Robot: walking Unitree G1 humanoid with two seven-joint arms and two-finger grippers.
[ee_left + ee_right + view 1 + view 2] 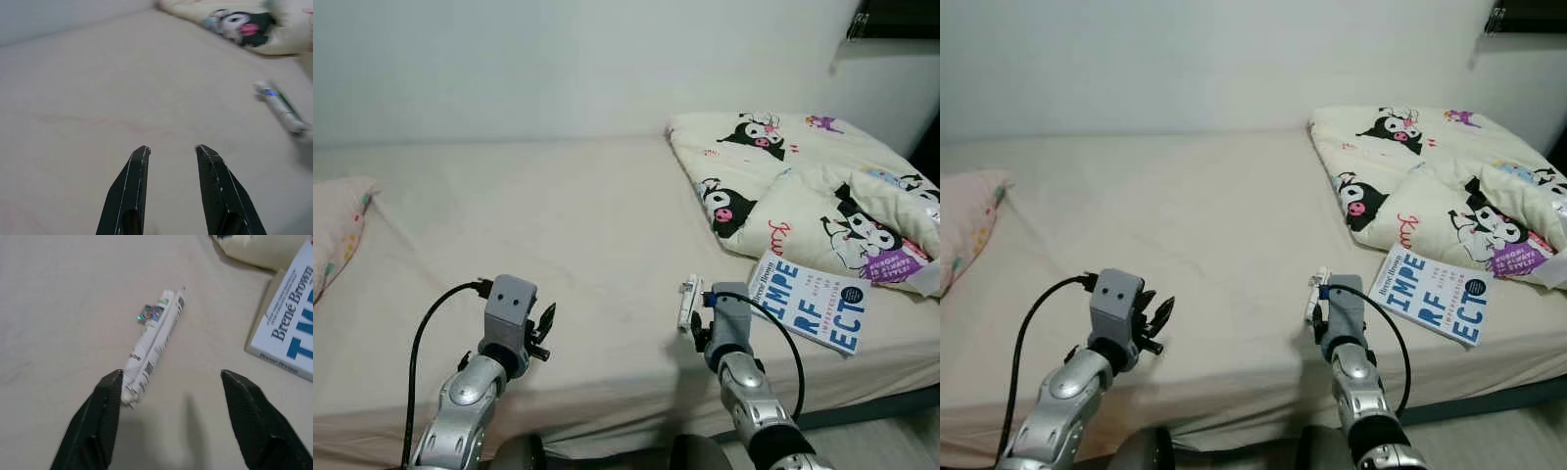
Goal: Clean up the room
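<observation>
On smooth sheet [558, 225] | flattened crinkled tube [152, 343] | right pincer [171, 418] spread

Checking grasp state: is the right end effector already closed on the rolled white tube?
No, the right end effector is open, its fingers spread wide, with the rolled white tube lying on the bed beside one fingertip.

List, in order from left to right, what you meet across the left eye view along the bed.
pink pillow → left gripper → small white tube → right gripper, open over the tube → blue and white book → folded cartoon quilt
</observation>
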